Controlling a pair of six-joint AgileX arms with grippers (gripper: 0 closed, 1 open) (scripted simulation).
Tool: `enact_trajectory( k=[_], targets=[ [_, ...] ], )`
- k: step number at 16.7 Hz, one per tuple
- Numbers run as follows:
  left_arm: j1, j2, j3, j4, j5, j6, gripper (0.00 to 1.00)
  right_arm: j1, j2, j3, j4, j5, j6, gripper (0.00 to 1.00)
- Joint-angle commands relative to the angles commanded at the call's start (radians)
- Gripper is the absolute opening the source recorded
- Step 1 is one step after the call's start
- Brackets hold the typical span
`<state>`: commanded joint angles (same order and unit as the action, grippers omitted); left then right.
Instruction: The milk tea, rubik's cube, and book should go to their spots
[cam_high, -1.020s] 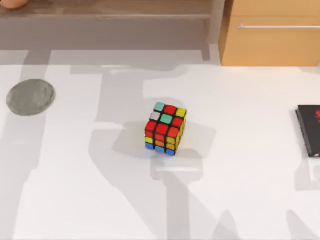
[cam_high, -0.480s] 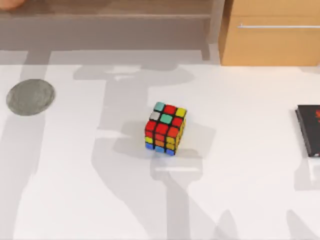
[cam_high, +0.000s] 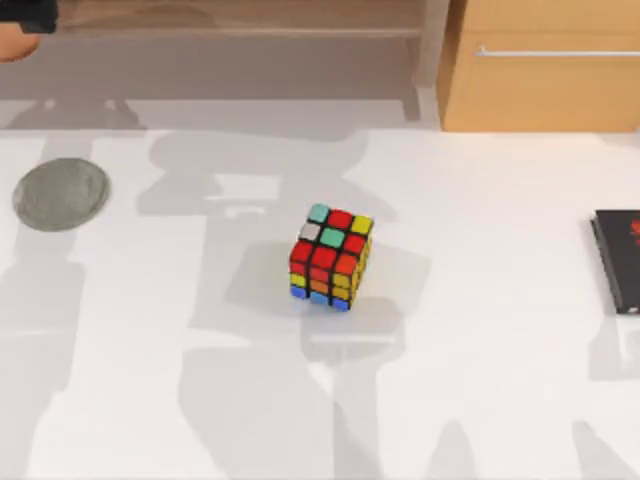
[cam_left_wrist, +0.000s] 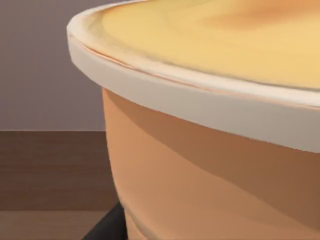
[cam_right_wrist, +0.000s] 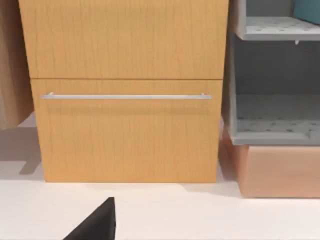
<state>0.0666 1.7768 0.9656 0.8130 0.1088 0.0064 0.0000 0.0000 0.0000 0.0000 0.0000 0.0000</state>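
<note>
The rubik's cube (cam_high: 330, 255) stands on the white table near its middle, with no gripper near it. The milk tea (cam_left_wrist: 210, 150), an orange-tan cup with a cream rim and yellow top, sits very close in the left wrist view. My left gripper (cam_high: 25, 15) is shut on it at the top view's far left corner, over the wooden shelf. A sliver of the cup (cam_high: 12, 45) shows there. A teal-blue corner of something (cam_right_wrist: 307, 9) rests on the upper grey shelf. A dark part of my right gripper (cam_right_wrist: 97, 225) faces the cabinet.
A grey round coaster (cam_high: 60, 193) lies on the table's left side. A thin black book with a red mark (cam_high: 618, 260) lies at the right edge. A wooden drawer cabinet (cam_high: 540, 65) stands at the back right, next to a grey shelf unit (cam_right_wrist: 275, 125).
My left gripper has come into the top view's far left corner with the milk tea, which has shifted forward. The arm shadows on the table have moved. The cube is unmoved.
</note>
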Motion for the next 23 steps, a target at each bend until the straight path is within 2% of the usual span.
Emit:
enact_trajectory(
  k=[6,13,18,23],
  targets=[
    [0.001,-0.003,-0.021,0.029,0.009,-0.009,0.00,0.000,0.000,0.000,0.000,0.000,0.000,1.00],
    [0.008,0.066,-0.215,0.281,0.042,-0.024,0.00,0.000,0.000,0.000,0.000,0.000,0.000,1.00],
    [-0.023,0.187,-0.297,0.448,-0.014,-0.002,0.00,0.000,0.000,0.000,0.000,0.000,0.000,1.00],
    [-0.028,0.212,-0.303,0.479,-0.031,0.003,0.00,0.000,0.000,0.000,0.000,0.000,0.000,1.00]
  ],
)
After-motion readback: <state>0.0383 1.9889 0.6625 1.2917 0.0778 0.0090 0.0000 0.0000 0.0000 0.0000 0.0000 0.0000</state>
